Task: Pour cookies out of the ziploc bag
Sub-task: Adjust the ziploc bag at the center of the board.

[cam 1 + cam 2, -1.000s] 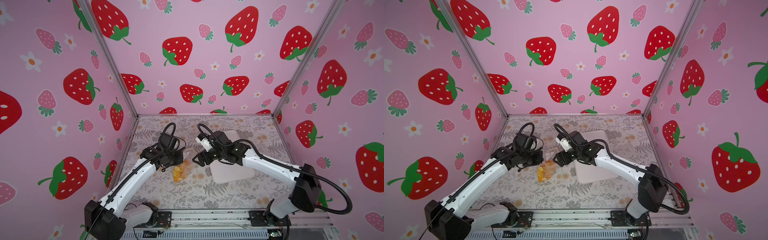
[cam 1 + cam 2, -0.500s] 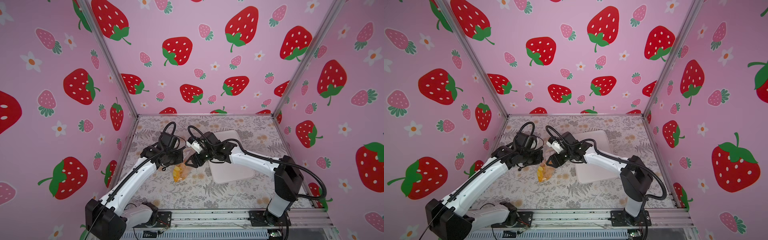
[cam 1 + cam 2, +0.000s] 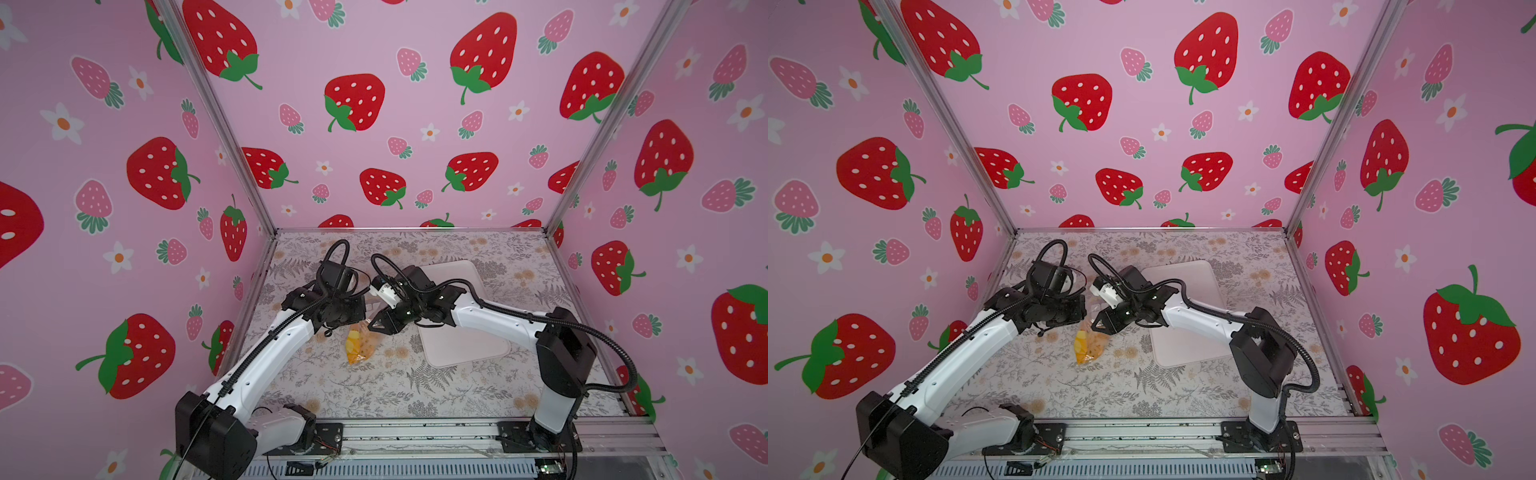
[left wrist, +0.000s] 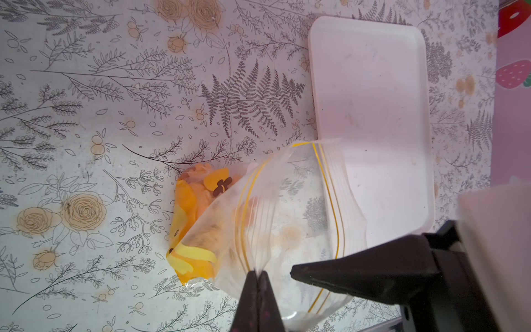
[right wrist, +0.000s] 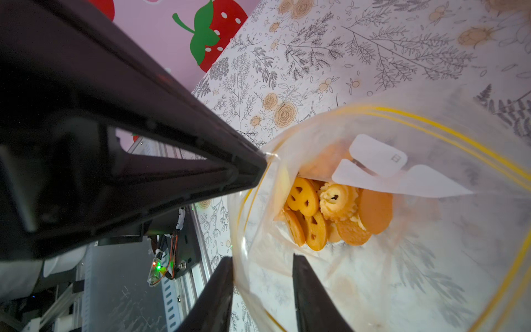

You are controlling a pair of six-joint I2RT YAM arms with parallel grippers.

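The ziploc bag hangs between the two arms with its bottom on the floral cloth. It is clear, with a yellow zip line, and its mouth gapes open. The cookies, golden and round, lie heaped at its bottom. My left gripper is shut on one side of the bag's rim. My right gripper straddles the opposite rim, one finger inside the bag and the other outside. A gap still shows between its jaws. In a top view its tip is at the bag's top.
A white rounded tray lies flat just right of the bag, partly under the right arm. Pink strawberry walls close in the left, back and right sides. A metal rail runs along the front edge.
The right arm has swung left from over the tray to the bag's mouth, and its jaws have narrowed around the rim. The left arm and the bag have stayed put.
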